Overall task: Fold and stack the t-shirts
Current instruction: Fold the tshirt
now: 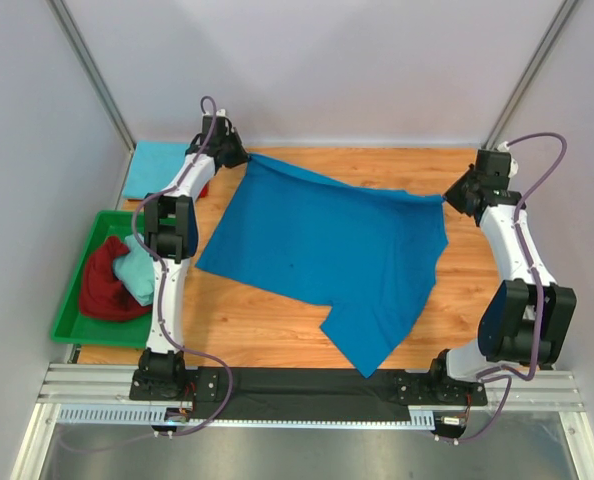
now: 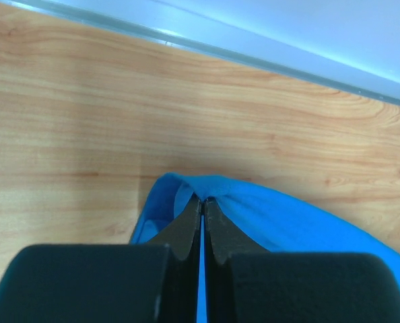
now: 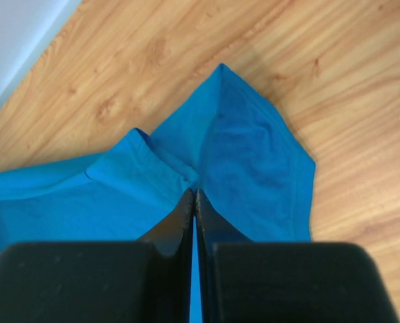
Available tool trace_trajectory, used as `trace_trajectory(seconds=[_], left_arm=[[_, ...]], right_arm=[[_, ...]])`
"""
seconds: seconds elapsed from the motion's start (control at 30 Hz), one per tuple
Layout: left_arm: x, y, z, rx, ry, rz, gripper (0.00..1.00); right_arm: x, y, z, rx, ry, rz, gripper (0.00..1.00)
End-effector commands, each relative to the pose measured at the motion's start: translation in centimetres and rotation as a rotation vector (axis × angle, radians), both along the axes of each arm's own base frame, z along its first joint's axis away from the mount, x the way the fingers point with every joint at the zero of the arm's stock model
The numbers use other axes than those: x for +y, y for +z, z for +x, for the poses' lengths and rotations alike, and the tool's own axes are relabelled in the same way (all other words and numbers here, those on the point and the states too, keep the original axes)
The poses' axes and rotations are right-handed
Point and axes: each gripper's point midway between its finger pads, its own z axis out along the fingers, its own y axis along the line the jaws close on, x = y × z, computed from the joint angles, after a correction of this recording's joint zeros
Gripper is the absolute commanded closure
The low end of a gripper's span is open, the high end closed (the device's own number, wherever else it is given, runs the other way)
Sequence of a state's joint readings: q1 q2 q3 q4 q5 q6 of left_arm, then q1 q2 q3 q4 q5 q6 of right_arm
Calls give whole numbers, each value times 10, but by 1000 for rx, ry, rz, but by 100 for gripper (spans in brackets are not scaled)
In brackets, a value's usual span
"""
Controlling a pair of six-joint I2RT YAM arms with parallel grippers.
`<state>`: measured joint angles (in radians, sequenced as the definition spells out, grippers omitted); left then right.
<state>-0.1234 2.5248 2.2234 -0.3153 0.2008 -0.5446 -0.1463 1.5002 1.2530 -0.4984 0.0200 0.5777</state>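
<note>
A royal blue t-shirt (image 1: 327,250) hangs stretched over the wooden table, its near part trailing to the front edge. My left gripper (image 1: 239,155) is shut on its far left corner, and the cloth (image 2: 281,215) bunches over the tips of that gripper (image 2: 204,200). My right gripper (image 1: 447,195) is shut on the far right corner, where the fabric (image 3: 254,155) folds around the closed gripper (image 3: 195,192). A sky blue t-shirt (image 1: 157,168) lies flat at the far left. In the tray lie a maroon t-shirt (image 1: 102,285) and a pale aqua one (image 1: 137,273).
A green plastic tray (image 1: 69,320) stands at the left edge of the table. Grey walls with metal posts enclose the back and sides. A black rail and the arm bases run along the near edge.
</note>
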Motion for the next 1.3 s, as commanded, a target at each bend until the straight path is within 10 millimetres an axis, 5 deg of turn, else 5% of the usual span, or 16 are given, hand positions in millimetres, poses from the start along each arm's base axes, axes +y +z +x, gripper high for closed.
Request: trace_trajectory(seconds=[0.0,0.33,0.77,1.27], left_arm=[[8,67,-9,-80,1,1,100],[18,46,-53,90,-18,65,100],[29,25,-83,197,-74,118,100],[38,-1,-104,294,-81,170,100]], right_arm=[[6,17,-19,-14,-8,20,100],[19,2,-69,73,-17,55,100],[37,-24,-116,167,-43,149,100],[41,-60,-130,264,-62,182,100]])
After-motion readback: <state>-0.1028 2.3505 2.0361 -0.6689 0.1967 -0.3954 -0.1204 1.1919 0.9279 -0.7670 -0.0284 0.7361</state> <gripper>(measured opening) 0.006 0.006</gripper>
